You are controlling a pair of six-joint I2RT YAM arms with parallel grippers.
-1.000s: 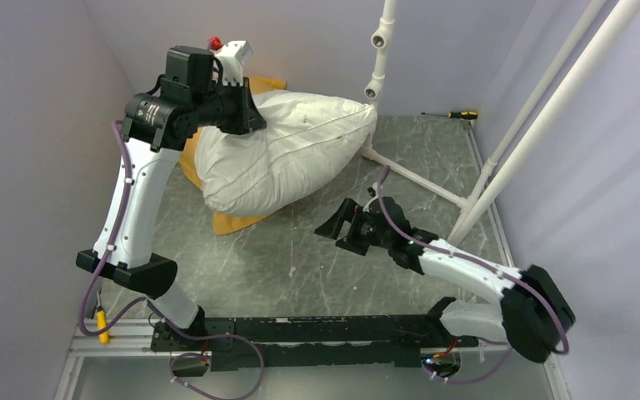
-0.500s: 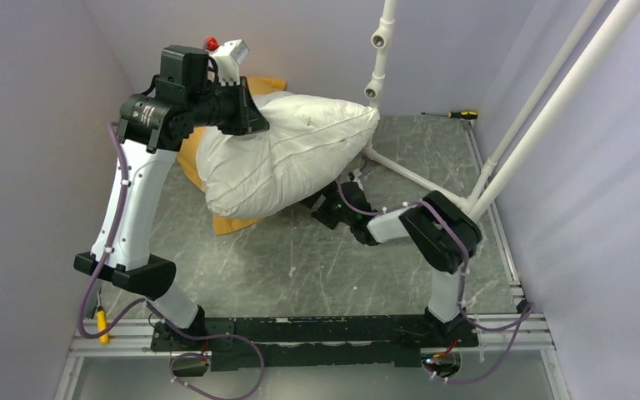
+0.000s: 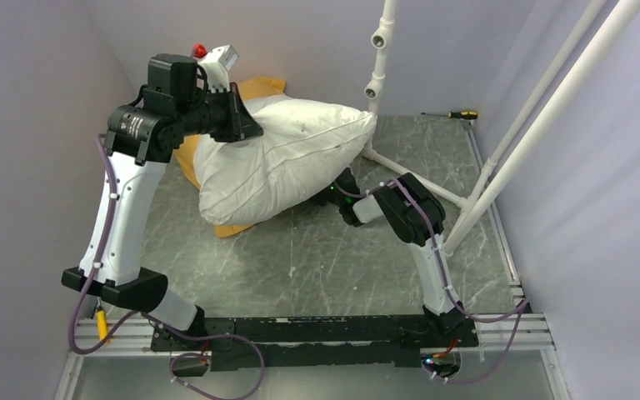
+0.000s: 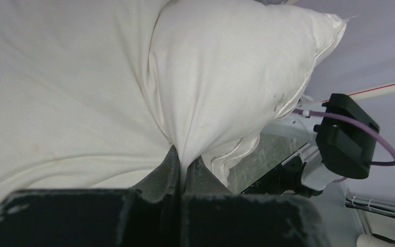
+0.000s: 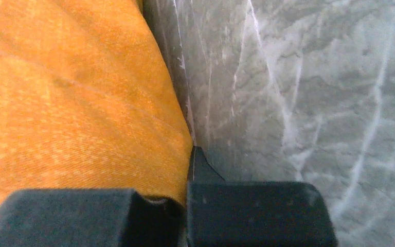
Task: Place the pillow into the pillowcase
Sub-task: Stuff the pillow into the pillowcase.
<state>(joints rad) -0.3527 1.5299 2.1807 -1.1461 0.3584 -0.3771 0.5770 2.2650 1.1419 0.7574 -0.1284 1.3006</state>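
Change noted: a second ago the right arm was held above the middle of the table, jaws spread and close to the bedding. It has since swung in, and its wrist is now tucked under the pillow's (image 3: 283,154) 4 o'clock edge. The left gripper has barely moved, keeping hold of the pillow's end.

Left gripper (image 4: 181,162): fingers pressed together on a gathered fold of the white pillow cloth, which puckers into the jaws. This end of the pillow is held raised, at 11 o'clock of the table.

Right gripper (image 5: 189,159): jaws closed, pinching the edge of the pillowcase (image 5: 72,92). The orange cloth runs up to the seam between the fingers and drapes over one of them, low against the grey marbled surface.

Container: the pillowcase lies beneath the pillow, orange showing past the pillow's 12 o'clock and 7 o'clock edges in the overhead view. The pillow rests over it, outside the case as far as the views show. Which edge is the case's mouth cannot be told.

Other items: a screwdriver (image 3: 458,114) lies at 1 o'clock by the white pipe frame (image 3: 542,108).
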